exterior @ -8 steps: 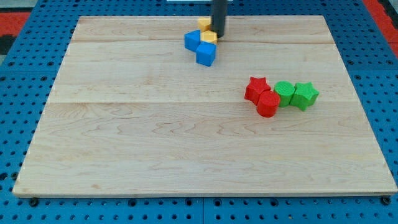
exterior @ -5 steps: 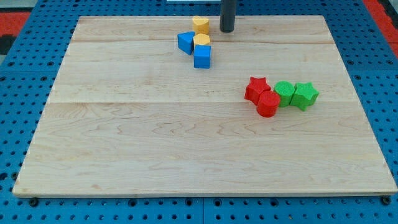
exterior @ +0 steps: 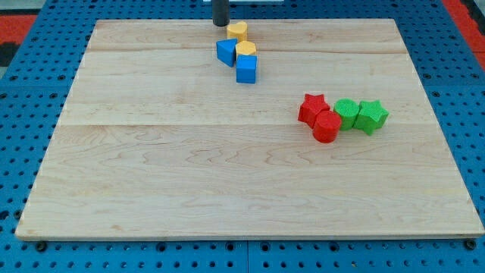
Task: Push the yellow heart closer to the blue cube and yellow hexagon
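The yellow heart lies near the top edge of the wooden board. Just below it sits the yellow hexagon, and below that the blue cube. Another blue block lies to the left of the hexagon. My tip is at the board's top edge, just to the upper left of the yellow heart, close to it or touching it.
A red star and a red cylinder lie at the right, next to a green cylinder and a green star. Blue pegboard surrounds the board.
My tip left the yellow hexagon, passed to the right of the heart, then moved left along the top edge to the heart's upper left. The heart shifted slightly left.
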